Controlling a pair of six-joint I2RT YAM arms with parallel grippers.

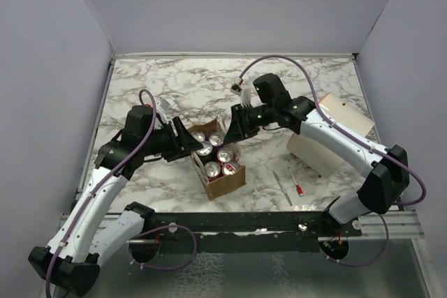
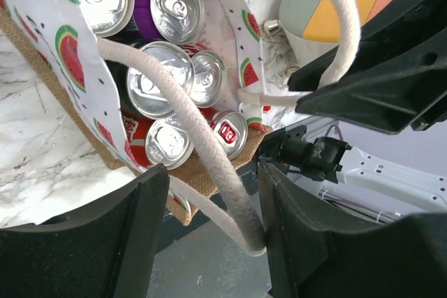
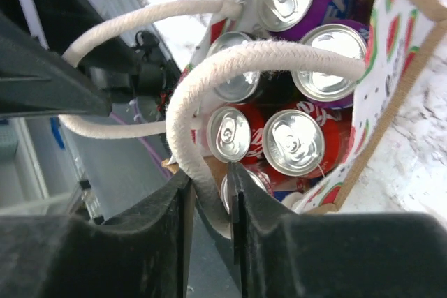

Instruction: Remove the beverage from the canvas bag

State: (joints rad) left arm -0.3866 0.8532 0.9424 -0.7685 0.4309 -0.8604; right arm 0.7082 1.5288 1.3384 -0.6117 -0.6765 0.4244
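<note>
Canvas bag [image 1: 227, 185] stands on the table [image 1: 174, 88] midway between both arms, packed tight with upright cans [image 1: 227, 155]. Judged: cans rigid, smooth, weighty; grasp one around its upper wall. Bag soft, liable to lift along. Beyond, right gripper [image 3: 209, 186] jaws clamped on a rope handle [image 3: 265, 50]; left gripper [image 2: 209, 193] jaws apart around the other handle [image 2: 188, 120].

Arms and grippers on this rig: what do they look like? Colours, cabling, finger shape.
The left arm and right arm match: white shell links with black joint housings and black bases. A purple cable loops loosely along each arm. The left gripper and right gripper are matte black, with broad, flat-faced fingers and no markings visible.
</note>
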